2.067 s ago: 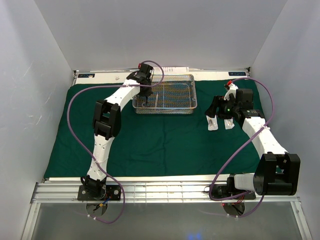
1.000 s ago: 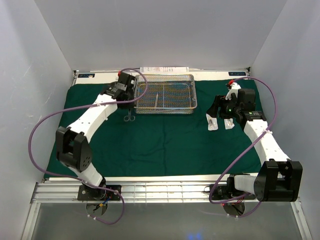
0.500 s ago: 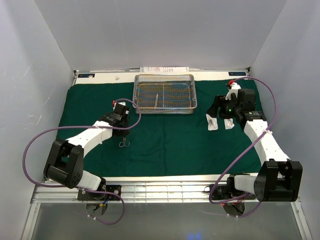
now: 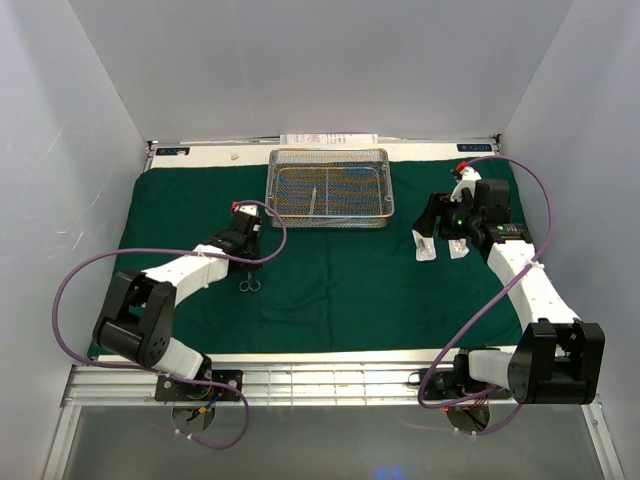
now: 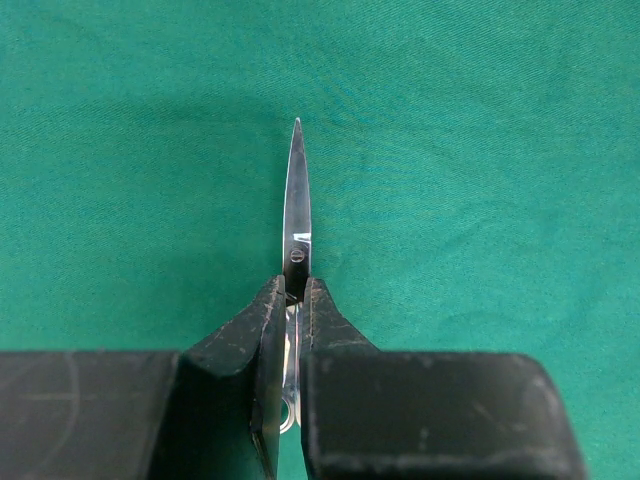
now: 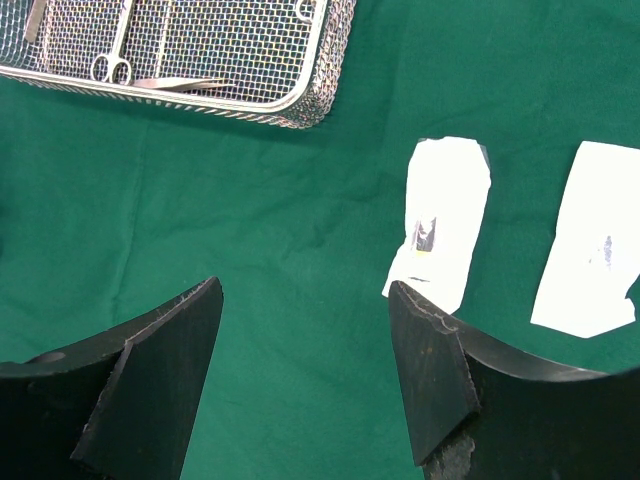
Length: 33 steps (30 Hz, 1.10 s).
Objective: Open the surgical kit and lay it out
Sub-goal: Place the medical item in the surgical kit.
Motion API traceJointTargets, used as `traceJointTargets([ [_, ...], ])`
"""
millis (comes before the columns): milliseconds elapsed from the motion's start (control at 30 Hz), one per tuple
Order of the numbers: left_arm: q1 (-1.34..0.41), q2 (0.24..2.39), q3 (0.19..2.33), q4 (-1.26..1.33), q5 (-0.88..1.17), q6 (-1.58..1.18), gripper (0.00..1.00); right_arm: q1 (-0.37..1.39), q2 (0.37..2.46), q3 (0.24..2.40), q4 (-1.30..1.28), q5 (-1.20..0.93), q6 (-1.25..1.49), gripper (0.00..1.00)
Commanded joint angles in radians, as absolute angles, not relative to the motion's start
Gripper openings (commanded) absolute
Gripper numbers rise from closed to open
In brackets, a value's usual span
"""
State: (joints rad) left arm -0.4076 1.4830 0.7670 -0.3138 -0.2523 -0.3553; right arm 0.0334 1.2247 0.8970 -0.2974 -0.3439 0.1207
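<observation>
No text can be read. The left blue label [image 4: 172,151] and right blue label [image 4: 476,148] at the far edge are too small to resolve. One white packet [image 6: 440,230] carries small dark and yellow print, illegible. The printed sheet [image 4: 330,138] at the back is blurred.

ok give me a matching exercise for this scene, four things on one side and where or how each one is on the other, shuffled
1 scissors out of the tray
2 mesh tray
3 white packets
4 right tool

a open, holding nothing
b far middle of the green cloth
c pinched in the left tool
d flat on the cloth, right side

Pairs: 1-c, 2-b, 3-d, 4-a
</observation>
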Motion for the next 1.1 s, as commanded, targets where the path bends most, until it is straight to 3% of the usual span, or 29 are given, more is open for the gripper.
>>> traceJointTargets([
  [0,-0.403,1.485,0.769,-0.279,-0.253,-0.341,0.00,0.037,1.215,0.896,-0.275,-0.364,0.110,0.73],
  [433,-0.403,1.531,0.770,-0.296,-0.264,-0.379,0.00,0.037,1.227,0.896,-0.275,-0.367,0.106,0.73],
  [500,-0.403,1.534,0.773,-0.302,-0.267,-0.385,0.05,0.037,1.227,0.896,-0.275,-0.367,0.104,0.73],
  [600,-0.403,1.532,0.778,-0.316,-0.272,-0.391,0.23,0.037,1.229,0.896,-0.275,-0.368,0.106,0.73],
  [900,-0.403,1.502,0.824,-0.379,-0.297,-0.382,0.59,0.037,1.230,0.896,-0.270,-0.374,0.107,0.73],
  [1067,-0.403,1.479,0.951,-0.515,-0.336,-0.396,0.85,0.037,1.226,0.900,-0.273,-0.370,0.104,0.73],
])
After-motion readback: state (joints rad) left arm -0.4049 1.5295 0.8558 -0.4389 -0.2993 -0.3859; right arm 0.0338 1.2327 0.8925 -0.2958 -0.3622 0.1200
